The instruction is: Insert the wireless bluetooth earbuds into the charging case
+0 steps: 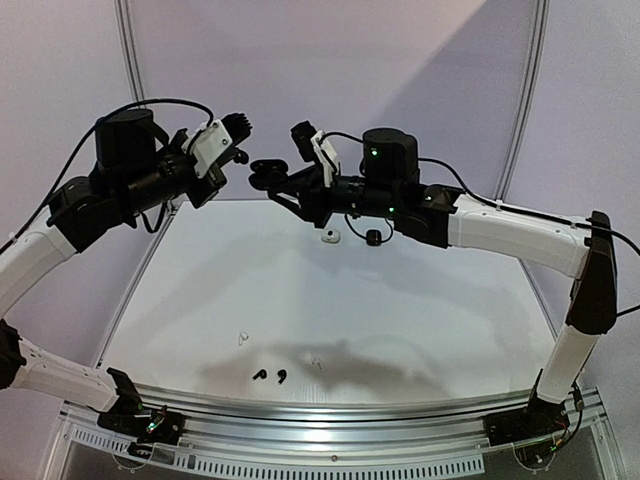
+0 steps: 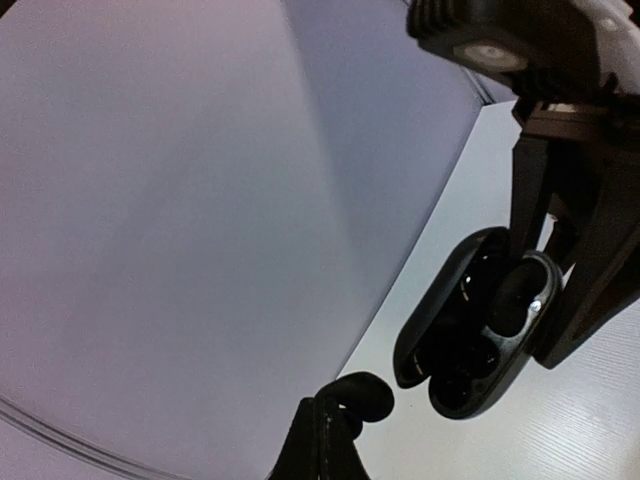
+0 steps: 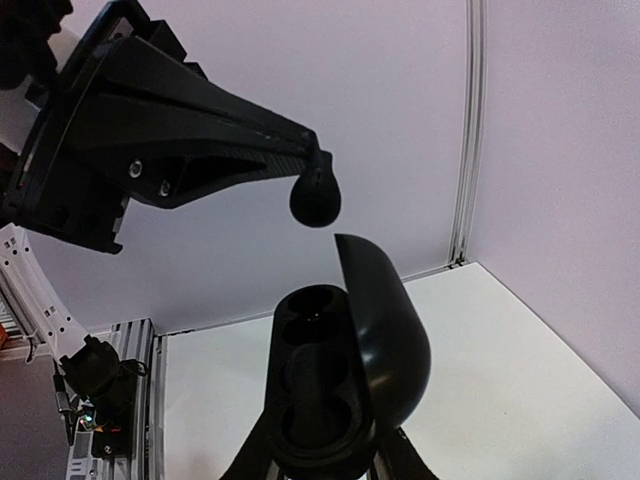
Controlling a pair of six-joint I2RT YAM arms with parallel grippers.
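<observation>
Mid-air meeting above the bench (image 1: 420, 320): the left tool (image 3: 316, 168) is pinched closed on a single black earbud (image 3: 315, 200), which hangs just above the open charging case (image 3: 330, 400) without touching it. The right tool (image 1: 272, 178) is clamped around the case's lower body, holding it raised with the lid (image 3: 385, 320) flipped back and the moulded wells facing the bud (black on black, so the wells are hard to read). Other items lie on the bench: a white charging case towards the far side and a pair of black earbuds (image 1: 260, 376) near the front edge.

The likely hazard is misalignment. Both items are held aloft with nothing bracing the case. A bud lowered off-centre, or with its stem turned the wrong way, could catch the rim, twist the case in its grip, or slip free and fall to the bench. The raised lid stands close to the approach path and could also be struck.
</observation>
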